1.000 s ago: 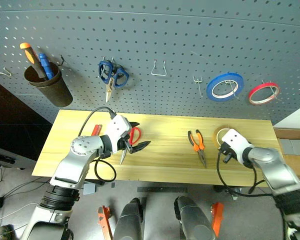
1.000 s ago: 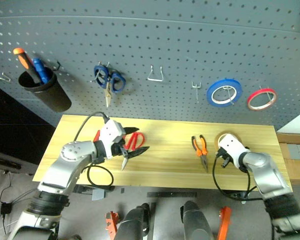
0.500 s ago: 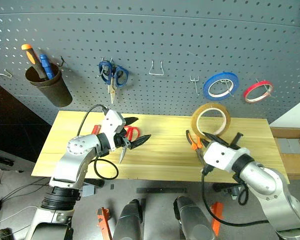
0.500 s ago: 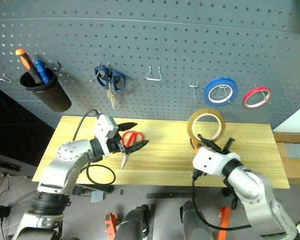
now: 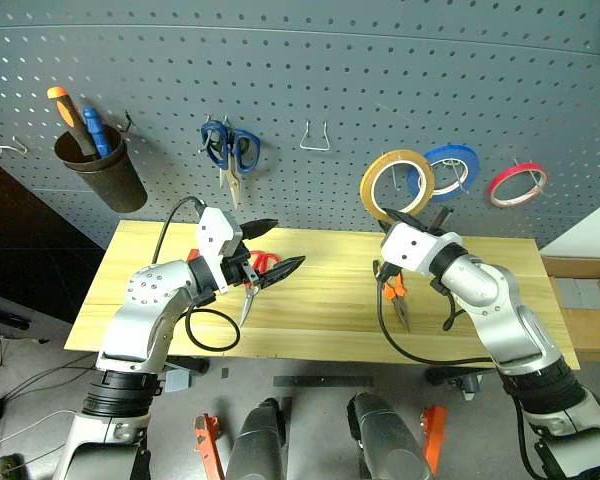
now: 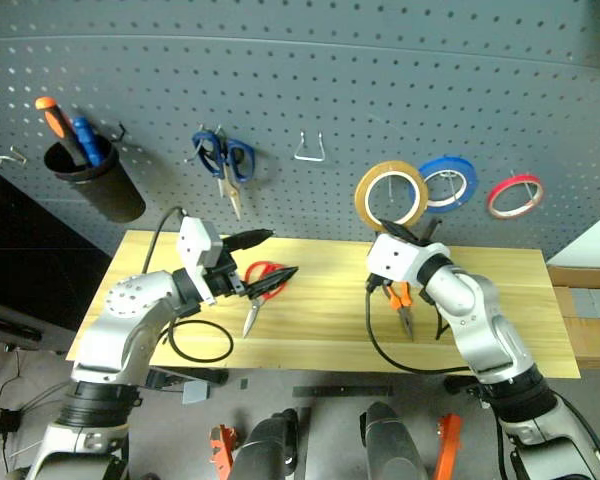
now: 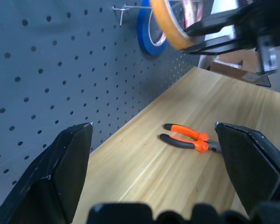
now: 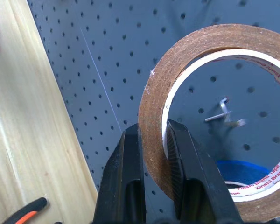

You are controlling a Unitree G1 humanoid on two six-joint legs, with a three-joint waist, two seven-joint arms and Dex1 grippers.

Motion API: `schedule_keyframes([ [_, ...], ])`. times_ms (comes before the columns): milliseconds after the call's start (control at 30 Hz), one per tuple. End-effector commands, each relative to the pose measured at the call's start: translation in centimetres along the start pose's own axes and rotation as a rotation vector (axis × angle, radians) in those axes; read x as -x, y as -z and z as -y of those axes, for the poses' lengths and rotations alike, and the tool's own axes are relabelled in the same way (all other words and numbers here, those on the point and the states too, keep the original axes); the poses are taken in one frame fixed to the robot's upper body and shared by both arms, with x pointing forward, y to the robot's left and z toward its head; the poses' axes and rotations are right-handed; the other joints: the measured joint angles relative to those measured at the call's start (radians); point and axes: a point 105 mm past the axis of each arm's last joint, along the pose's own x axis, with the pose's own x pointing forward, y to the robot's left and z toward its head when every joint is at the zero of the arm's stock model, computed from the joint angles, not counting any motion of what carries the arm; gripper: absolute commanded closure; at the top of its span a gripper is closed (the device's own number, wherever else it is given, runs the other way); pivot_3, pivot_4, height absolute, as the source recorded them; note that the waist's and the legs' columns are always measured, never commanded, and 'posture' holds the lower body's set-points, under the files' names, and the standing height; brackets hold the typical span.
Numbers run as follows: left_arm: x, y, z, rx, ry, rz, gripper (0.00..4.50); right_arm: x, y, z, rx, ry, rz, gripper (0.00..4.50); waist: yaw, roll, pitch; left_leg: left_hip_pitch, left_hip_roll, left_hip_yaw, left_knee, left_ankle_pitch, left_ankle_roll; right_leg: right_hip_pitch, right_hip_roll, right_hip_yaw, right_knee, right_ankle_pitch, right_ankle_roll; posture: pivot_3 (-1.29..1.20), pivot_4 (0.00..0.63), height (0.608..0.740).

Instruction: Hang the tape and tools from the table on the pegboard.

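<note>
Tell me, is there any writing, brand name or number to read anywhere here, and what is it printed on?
"Xinhai Brand Tape": printed around the white inner core of the tape, the yellow-tan ring clamped in the right gripper. The words repeat along the core, and the repeats are cut off or too small to read.
Nothing else carries readable text.

The counter [image 5: 320, 300] and pegboard [image 5: 330, 80] are seen from above by both eyes; pegboard and counter are viewed closely from each wrist.
</note>
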Motion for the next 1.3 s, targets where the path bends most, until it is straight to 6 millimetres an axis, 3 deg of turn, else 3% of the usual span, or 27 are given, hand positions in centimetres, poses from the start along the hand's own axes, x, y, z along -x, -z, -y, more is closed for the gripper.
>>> schedule_keyframes([
  [33, 0.2, -1.6, -0.1, -0.049, -0.005, 0.046, 0.00, -0.7, -0.8, 0.6, 0.028, 0.024, 0.049, 4.39, 0.002, 0.000, 0.000, 0.000, 0.000, 0.000, 0.000, 0.000, 0.000, 0.000, 0.000, 0.000, 0.000, 0.000, 0.000, -0.15, 0.234, 0.740],
  [167, 0.2, -1.5, -0.3, -0.061, -0.017, 0.039, 0.00, -1.5, -0.7, -0.3, 0.006, 0.004, 0.055, 4.39, 0.002, 0.000, 0.000, 0.000, 0.000, 0.000, 0.001, 0.000, 0.000, 0.000, 0.000, 0.000, 0.002, 0.000, 0.000, -0.15, 0.238, 0.740],
  [400, 0.7, -0.5, -0.6, -0.101, -0.009, -0.018, 0.00, -0.1, -0.4, -2.3, -0.067, -0.033, 0.027, 2.13, 0.003, 0.000, 0.000, 0.000, 0.000, 0.000, 0.001, 0.000, 0.000, 0.000, 0.000, 0.000, 0.002, 0.000, 0.000, -0.15, 0.233, 0.740],
  [600, 2.5, 2.2, -1.0, -0.181, 0.053, -0.174, 0.00, 1.6, 0.6, -4.8, -0.497, -0.022, -0.150, 0.14, 0.001, 0.001, -0.001, 0.000, 0.001, 0.000, 0.001, 0.000, 0.000, -0.001, 0.001, 0.001, 0.004, 0.000, 0.000, -0.16, 0.235, 0.740],
  [667, 3.3, 3.1, -1.0, -0.189, 0.086, -0.230, 0.00, 1.6, 1.5, -5.5, -0.650, -0.013, -0.238, 0.06, 0.000, 0.001, -0.001, 0.001, 0.001, 0.000, 0.001, 0.001, -0.001, -0.001, 0.001, 0.001, 0.007, 0.000, 0.000, -0.16, 0.238, 0.740],
  [867, 3.9, 4.1, -0.7, -0.174, 0.149, -0.282, 0.00, 0.6, 4.0, -6.8, -0.866, -0.011, -0.487, 0.06, 0.001, 0.001, -0.001, 0.002, 0.000, 0.000, 0.001, 0.001, -0.001, -0.001, 0.001, 0.001, 0.008, 0.000, -0.001, -0.17, 0.247, 0.740],
  [1300, 3.7, 4.0, -0.9, -0.169, 0.146, -0.262, 0.00, 0.4, 9.0, -9.8, -1.056, 0.012, -0.751, 0.06, -0.009, 0.001, -0.001, 0.001, 0.001, 0.001, -0.001, 0.001, -0.001, -0.003, 0.001, 0.001, 0.007, 0.000, -0.001, -0.15, 0.242, 0.740],
])
